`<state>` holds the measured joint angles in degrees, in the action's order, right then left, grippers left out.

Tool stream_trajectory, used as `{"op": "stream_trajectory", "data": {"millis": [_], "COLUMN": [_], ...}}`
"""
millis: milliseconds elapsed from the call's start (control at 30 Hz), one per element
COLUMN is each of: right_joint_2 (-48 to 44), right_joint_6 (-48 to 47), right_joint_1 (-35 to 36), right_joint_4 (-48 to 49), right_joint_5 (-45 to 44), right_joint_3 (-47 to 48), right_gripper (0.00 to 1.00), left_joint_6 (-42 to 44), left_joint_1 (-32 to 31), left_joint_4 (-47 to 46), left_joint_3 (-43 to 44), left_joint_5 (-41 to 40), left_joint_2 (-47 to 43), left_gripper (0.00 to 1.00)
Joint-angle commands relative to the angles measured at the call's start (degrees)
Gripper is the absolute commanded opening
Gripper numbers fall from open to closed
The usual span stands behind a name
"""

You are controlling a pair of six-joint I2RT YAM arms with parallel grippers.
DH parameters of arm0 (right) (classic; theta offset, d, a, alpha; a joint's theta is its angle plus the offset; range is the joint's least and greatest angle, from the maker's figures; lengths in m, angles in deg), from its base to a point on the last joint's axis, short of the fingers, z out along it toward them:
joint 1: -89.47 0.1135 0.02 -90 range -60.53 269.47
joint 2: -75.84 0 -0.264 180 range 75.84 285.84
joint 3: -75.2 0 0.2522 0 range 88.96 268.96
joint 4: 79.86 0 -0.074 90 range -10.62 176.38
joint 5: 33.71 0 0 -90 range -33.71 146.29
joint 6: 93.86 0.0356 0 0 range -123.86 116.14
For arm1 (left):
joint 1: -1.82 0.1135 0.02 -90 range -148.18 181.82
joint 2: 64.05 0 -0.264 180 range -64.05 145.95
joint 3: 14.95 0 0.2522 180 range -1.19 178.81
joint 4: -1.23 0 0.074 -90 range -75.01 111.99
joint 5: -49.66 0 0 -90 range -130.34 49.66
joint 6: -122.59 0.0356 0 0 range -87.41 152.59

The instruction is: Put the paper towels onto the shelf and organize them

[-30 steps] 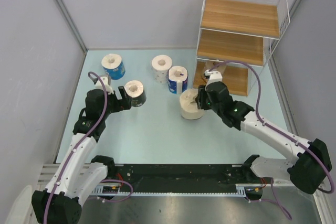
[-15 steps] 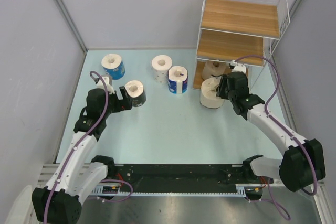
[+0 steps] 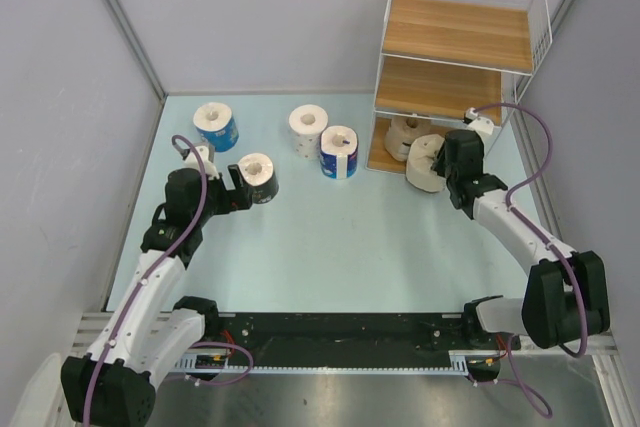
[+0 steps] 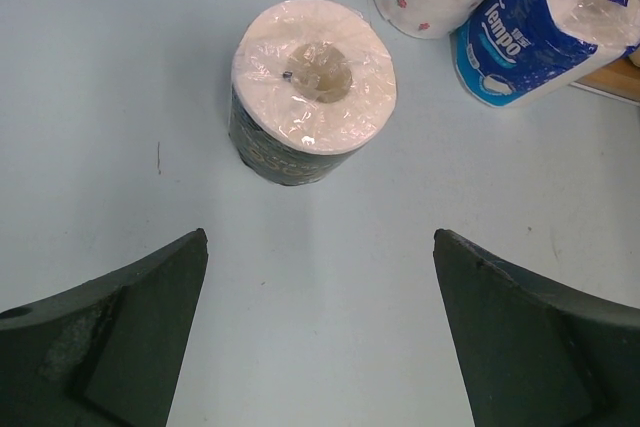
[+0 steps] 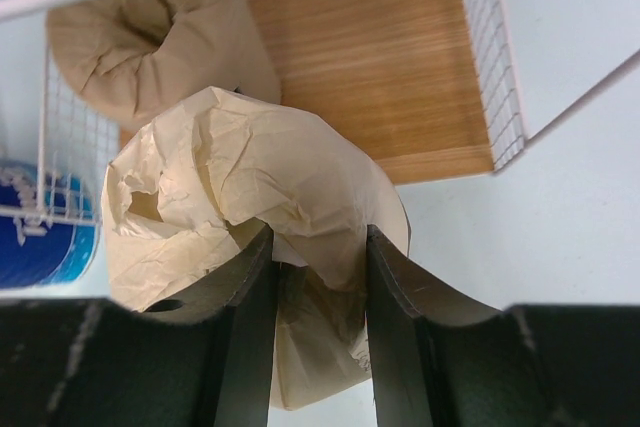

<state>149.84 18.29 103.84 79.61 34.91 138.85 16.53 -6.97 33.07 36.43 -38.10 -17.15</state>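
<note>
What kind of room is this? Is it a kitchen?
Probably a robot testing booth, not a kitchen: plain grey walls, two robot arms bolted to a rail, and a wire-framed shelf.

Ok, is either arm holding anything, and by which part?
The right arm's jaws hold the cream paper roll by a crumpled fold of its side. The left arm's jaws are open and hold nothing.

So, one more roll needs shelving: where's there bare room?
Bare: the bottom board between the tan roll and the right wire wall; also the middle board and top board. Crowded: bottom left, where the right gripper holds the cream roll by the tan roll.
</note>
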Motion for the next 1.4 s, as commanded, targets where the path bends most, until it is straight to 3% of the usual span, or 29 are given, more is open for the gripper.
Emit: {"op": "stream_trajectory", "data": {"millis": [0,633,1167,1233,1267,1367], "right_joint_2": [1.67,9.76,16.27,16.44,16.36,15.92], "right_joint_6": [2.1,3.51,1.4,1.4,1.4,1.4], "right_joint_1": [-0.48,-3.47,-3.91,-4.0,-4.09,-4.09], "right_joint_4": [9.39,32.06,41.39,41.13,40.87,39.38], "right_joint_5": [-9.97,-14.91,-13.6,-13.16,-12.63,-12.28], "right_joint_3": [0.39,-4.71,-5.07,-5.07,-5.06,-5.06], "right_gripper": [0.14,0.13,0.12,0.16,0.28,0.5], "left_joint_6": [-0.2,-0.38,-0.47,-0.38,-0.38,-0.38], "left_joint_1": [0.54,0.54,0.54,0.54,0.62,0.62], "left_joint_4": [-1.83,-2.36,-2.09,-1.91,-2.0,-2.0], "left_joint_3": [0.96,0.69,0.52,0.52,0.52,0.43], "left_joint_5": [1.71,3.47,2.77,2.77,2.86,2.94], "left_joint_2": [0.21,1.88,1.18,1.1,1.09,1.09], "left_gripper": [1.0,1.0,1.0,1.0,1.0,1.0]}}
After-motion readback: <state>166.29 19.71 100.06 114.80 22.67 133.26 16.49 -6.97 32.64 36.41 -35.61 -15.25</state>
